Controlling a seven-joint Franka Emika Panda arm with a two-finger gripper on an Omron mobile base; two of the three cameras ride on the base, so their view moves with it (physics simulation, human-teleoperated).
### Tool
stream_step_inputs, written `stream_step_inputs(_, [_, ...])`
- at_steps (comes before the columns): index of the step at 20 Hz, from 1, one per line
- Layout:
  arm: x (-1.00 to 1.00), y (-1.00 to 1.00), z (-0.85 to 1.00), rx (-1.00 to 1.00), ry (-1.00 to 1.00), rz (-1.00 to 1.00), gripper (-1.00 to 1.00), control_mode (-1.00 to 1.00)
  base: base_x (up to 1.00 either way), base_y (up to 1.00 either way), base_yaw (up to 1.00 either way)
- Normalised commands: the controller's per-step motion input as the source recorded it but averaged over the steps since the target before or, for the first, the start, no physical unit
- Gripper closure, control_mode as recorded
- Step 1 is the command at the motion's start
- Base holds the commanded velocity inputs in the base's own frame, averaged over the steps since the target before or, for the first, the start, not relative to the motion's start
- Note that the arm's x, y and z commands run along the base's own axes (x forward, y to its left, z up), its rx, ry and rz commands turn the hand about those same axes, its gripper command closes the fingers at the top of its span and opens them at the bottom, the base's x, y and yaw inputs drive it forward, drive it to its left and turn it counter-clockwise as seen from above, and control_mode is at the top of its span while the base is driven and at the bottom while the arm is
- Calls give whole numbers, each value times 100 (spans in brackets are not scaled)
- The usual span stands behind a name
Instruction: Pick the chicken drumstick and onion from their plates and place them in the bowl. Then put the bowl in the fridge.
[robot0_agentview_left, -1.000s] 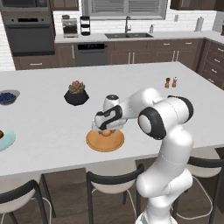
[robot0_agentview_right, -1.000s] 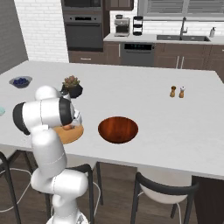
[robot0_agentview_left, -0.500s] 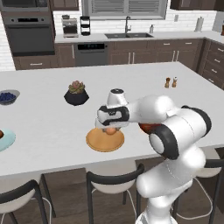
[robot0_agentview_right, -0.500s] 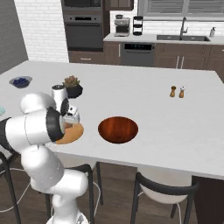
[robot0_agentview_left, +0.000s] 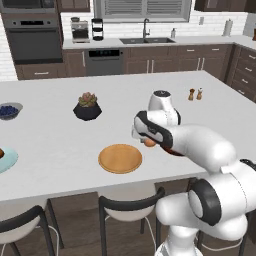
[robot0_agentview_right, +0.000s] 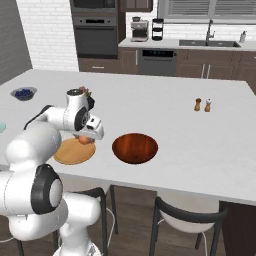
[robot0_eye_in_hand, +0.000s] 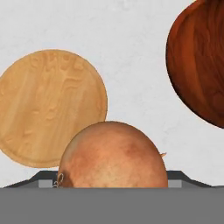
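The small round tan-orange onion (robot0_eye_in_hand: 113, 155) is sitting clamped in the two-finger gripper (robot0_agentview_left: 148, 141), in the air between the tan wooden plate (robot0_agentview_left: 120, 158) and the glossy reddish-brown bowl (robot0_agentview_right: 135, 147). Being smooth and round, it is risking to slip out before the bowl and roll over the white counter (robot0_agentview_left: 60, 137).

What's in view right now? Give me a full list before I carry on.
onion: one, tan-orange, held in the gripper above the counter between plate and bowl
wooden plate: one, tan, near counter edge, bare
bowl: one, reddish-brown, right of the wooden plate
light-blue plate: one, far left edge, something brown on it
blueberry bowl: one, grey, left side
potted succulent: one, dark pot, mid-counter
shakers: two, far right side
stools: dark-framed, below the counter
gripper: one, shut on the onion
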Motion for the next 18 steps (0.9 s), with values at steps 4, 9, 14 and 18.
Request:
stream_step_inputs(4, [0,-97,31,-5,6,-12,100,-100,0,0,0])
stream_step_inputs(9, [3,-89,0,-1,0,-4,100,-100,0,0,0])
stream_step_inputs(14, [48,-58,-2,0,2,-1,100,-100,0,0,0])
stream_step_inputs(18, [71,-32,-39,0,7,0,100,-100,0,0,0])
